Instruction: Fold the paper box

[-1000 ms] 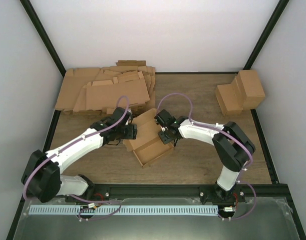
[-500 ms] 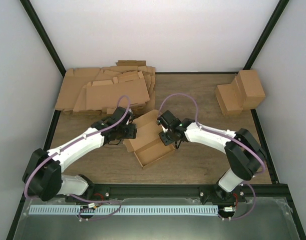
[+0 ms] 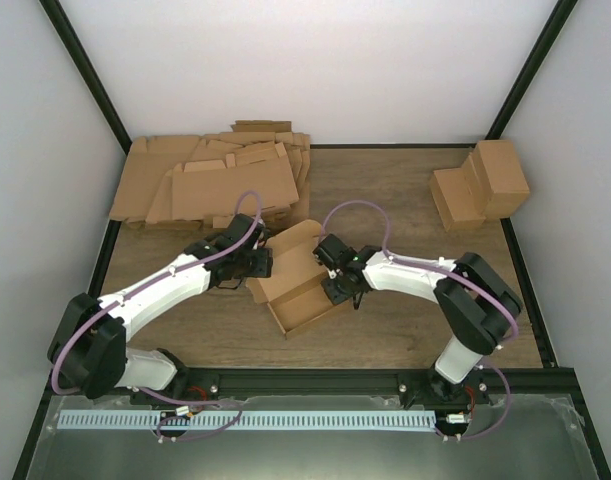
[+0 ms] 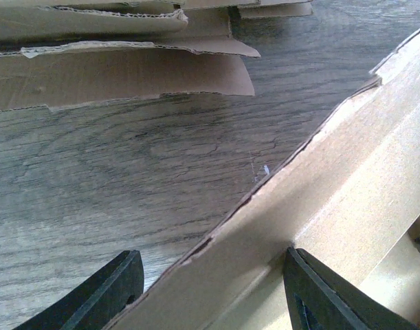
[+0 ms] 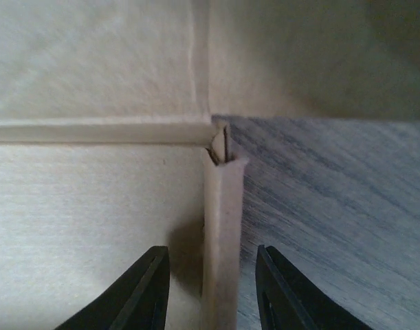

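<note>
Currently my right gripper straddles the paper box right wall, fingers narrowly apart, not clamped, my left gripper half-open astride the left wall, box mid-table between both arms.

dark wood-grain table has a half-folded brown cardboard paper box mid-table, messy heap of flat brown cardboard sheets back left, two folded brown cardboard cuboids back right.
</note>
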Tool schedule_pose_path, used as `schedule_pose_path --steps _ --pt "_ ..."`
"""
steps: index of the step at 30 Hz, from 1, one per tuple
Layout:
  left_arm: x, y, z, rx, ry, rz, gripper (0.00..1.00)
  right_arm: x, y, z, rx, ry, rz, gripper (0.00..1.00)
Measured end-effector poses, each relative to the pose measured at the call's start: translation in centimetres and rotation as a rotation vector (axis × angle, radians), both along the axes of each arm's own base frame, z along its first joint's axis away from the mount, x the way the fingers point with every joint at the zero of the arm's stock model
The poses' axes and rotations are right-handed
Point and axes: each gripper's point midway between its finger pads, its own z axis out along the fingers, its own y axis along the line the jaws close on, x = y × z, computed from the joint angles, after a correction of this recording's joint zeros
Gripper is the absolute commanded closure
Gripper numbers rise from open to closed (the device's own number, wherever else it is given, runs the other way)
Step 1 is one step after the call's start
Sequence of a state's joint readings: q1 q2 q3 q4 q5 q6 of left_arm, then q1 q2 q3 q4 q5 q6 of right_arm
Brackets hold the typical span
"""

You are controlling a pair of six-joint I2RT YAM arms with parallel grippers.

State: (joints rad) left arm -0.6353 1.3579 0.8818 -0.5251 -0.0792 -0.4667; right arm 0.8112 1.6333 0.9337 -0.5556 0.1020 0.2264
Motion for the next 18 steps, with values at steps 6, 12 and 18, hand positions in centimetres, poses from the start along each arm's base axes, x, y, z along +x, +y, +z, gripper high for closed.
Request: schedule_pose_path --steps 6,12,18 --pt "0.0 0.1 0.0 0.003 -0.002 0.002 0.42 -0.2 -0.4 -1.1 -0.058 -0.002 -0.019 0.79" --pt "0.1 0.1 0.1 0.003 -0.003 0.003 0.42 0.0 -0.4 -1.2 -0.086 -0.023 -0.034 0.99" --pt "0.3 -0.2 1.1 -0.013 -0.024 0.0 0.23 0.1 -0.4 -1.0 -0.083 -0.034 -0.049 0.99"
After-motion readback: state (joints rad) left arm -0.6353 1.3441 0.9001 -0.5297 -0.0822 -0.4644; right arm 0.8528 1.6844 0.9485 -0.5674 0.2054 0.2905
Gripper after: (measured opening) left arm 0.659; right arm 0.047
